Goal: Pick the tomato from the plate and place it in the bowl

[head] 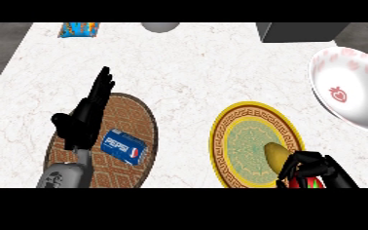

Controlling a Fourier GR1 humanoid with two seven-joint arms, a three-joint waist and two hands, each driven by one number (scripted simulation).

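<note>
A plate (218,129) with a yellow patterned rim and a green centre lies at the lower right. At its near right edge my right hand (320,166) has its fingers curled round a red tomato (310,183), which shows only partly between them. A yellow oval fruit (276,155) lies on the plate, touching the hand's left side. The white bowl (338,90) with red strawberry prints stands farther back at the right edge, partly cut off. My left hand (84,117) rests open at the left, fingers straight and pointing away.
Under the left hand a brown woven round plate (137,109) holds a blue Pepsi can (125,146) lying on its side. At the far edge of the counter are a blue snack bag (79,29), a grey round object (159,27) and a dark box (298,31).
</note>
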